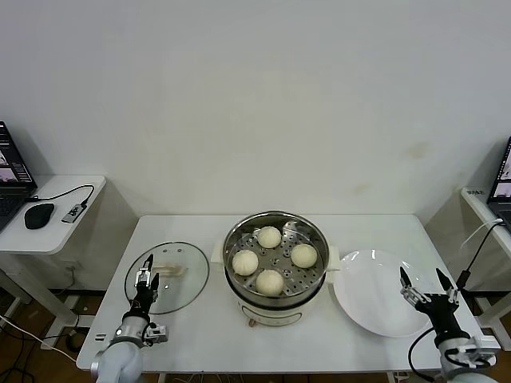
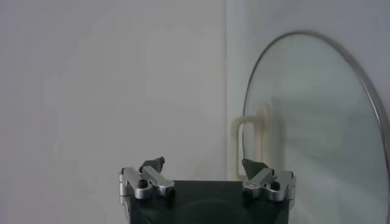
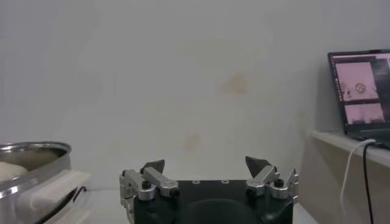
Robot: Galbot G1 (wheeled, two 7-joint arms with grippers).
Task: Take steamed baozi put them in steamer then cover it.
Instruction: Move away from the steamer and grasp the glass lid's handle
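- So all four steamed baozi [image 1: 270, 259] are sitting in the steamer [image 1: 276, 271] already, spread around the perforated tray. That part looks done to me.
- The white plate [image 1: 375, 307] just to the right of the steamer has nothing on it, which fits.
- What's left is the cover [image 1: 168, 277]: it's lying flat on the worktop [image 1: 200, 335] to the left of the steamer, close beside it but not on it. So the pot is uncovered, last step to go.
- Left gripper [image 1: 144, 281] is over the near-left edge of the cover, fingers spread wide, holding nothing. From the left wrist view the glass and its cream handle [image 2: 251, 146] are right ahead of the fingers, so I'd guess it's lining up for the lid grab.
- Right gripper [image 1: 425, 292] hangs over the near-right part of the plate, fingers also wide open and empty. Looks parked, away from the steamer.
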